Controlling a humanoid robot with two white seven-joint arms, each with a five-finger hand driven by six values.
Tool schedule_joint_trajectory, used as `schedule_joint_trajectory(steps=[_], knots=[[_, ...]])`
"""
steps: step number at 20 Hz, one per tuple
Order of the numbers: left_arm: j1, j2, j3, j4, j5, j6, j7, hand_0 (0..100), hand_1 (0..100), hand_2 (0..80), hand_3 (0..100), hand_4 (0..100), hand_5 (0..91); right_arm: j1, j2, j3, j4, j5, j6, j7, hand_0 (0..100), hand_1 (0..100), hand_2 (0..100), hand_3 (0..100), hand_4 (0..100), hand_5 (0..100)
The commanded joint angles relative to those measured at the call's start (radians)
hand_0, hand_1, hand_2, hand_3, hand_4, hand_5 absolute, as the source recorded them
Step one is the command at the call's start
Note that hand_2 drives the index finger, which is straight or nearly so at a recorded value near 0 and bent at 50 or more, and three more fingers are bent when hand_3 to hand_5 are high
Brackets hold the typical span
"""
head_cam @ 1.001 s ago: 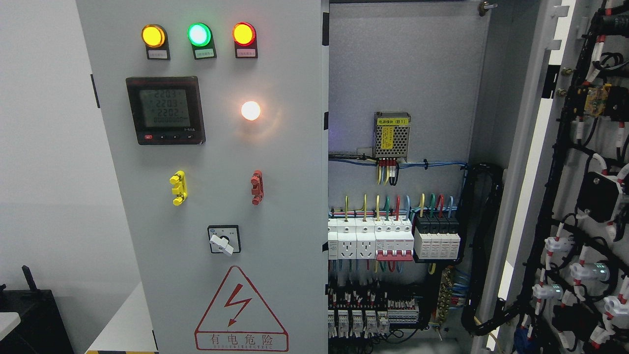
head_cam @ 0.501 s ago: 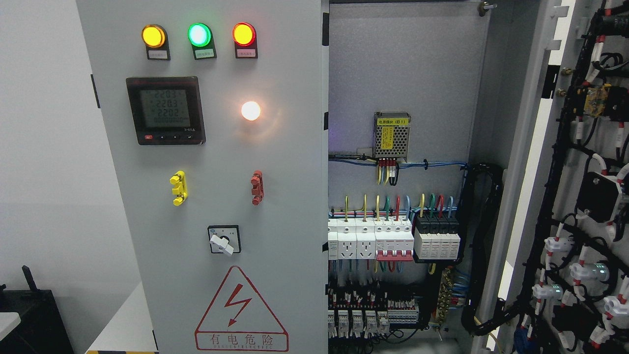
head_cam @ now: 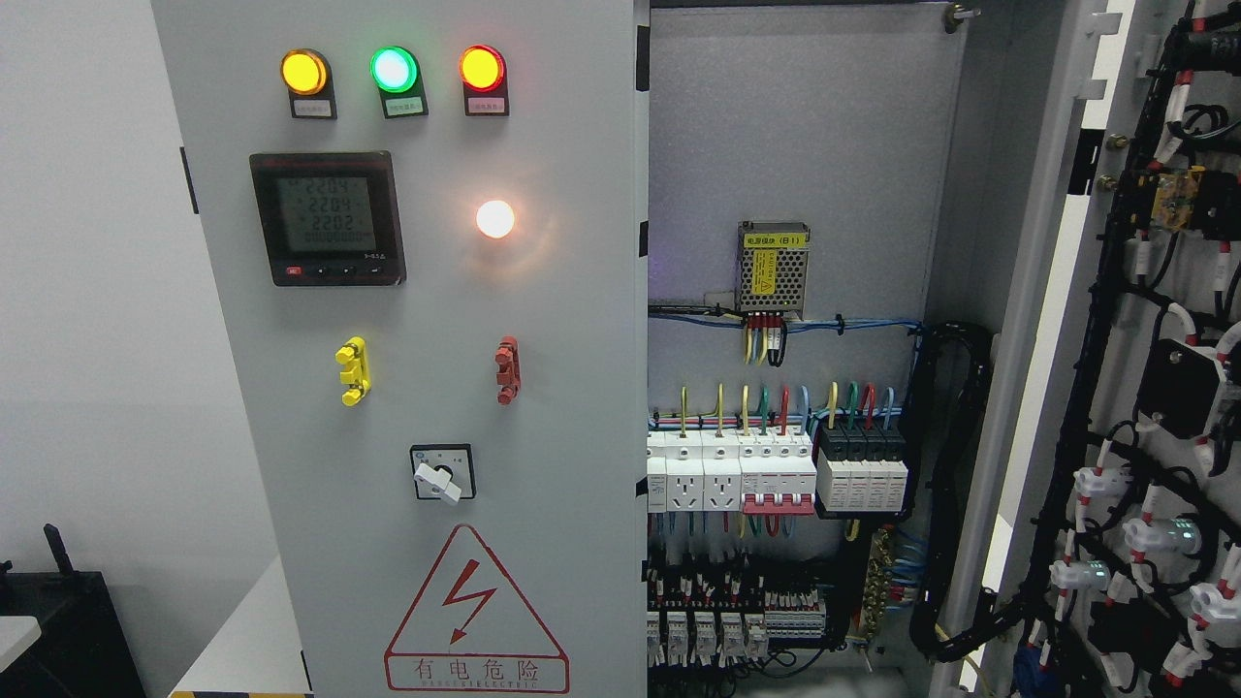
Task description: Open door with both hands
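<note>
A grey electrical cabinet fills the head view. Its left door (head_cam: 543,407) stands shut, carrying three lit indicator lamps (head_cam: 393,70), a digital meter (head_cam: 327,218), a glowing white lamp (head_cam: 494,219), a yellow handle (head_cam: 352,370), a red handle (head_cam: 506,369) and a rotary switch (head_cam: 441,473). The right door (head_cam: 1144,388) is swung wide open at the picture's right, showing black wiring on its inner face. Neither of my hands is in the picture.
Inside the open bay are a power supply (head_cam: 774,269), a row of breakers and sockets (head_cam: 776,470) and terminal blocks (head_cam: 737,625). A red-and-white shock warning sign (head_cam: 475,620) marks the left door. A dark object (head_cam: 53,620) sits at the lower left.
The meter's digits flickered slightly. My right hand has moved up, out of view.
</note>
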Motion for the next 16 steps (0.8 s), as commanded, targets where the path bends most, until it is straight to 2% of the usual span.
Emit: schedule_joint_trajectory(steps=[1, 3, 7, 12, 16], knots=[[0.0, -0.008, 0.003, -0.027, 0.0, 0.0, 0.0, 0, 0, 0.0, 0, 4, 0.0, 0.092, -0.021, -0.004, -0.217, 0.0, -0.077, 0.0, 0, 0, 0, 0, 0, 0], [0.0, -0.008, 0.003, -0.027, 0.0, 0.0, 0.0, 0, 0, 0.0, 0, 4, 0.0, 0.109, -0.024, -0.007, -0.25, 0.0, -0.085, 0.0, 0, 0, 0, 0, 0, 0], [0.0, -0.008, 0.003, -0.027, 0.0, 0.0, 0.0, 0, 0, 0.0, 0, 4, 0.0, 0.15, -0.024, -0.056, -0.365, -0.004, -0.094, 0.0, 0, 0, 0, 0, 0, 0], [0.0, -0.008, 0.003, -0.027, 0.0, 0.0, 0.0, 0, 0, 0.0, 0, 4, 0.0, 0.15, -0.025, -0.101, -0.445, -0.009, -0.097, -0.002, 0, 0, 0, 0, 0, 0], [0.0, -0.008, 0.003, -0.027, 0.0, 0.0, 0.0, 0, 0, 0.0, 0, 4, 0.0, 0.15, -0.025, -0.104, -0.555, -0.01, -0.097, 0.0, 0, 0, 0, 0, 0, 0]])
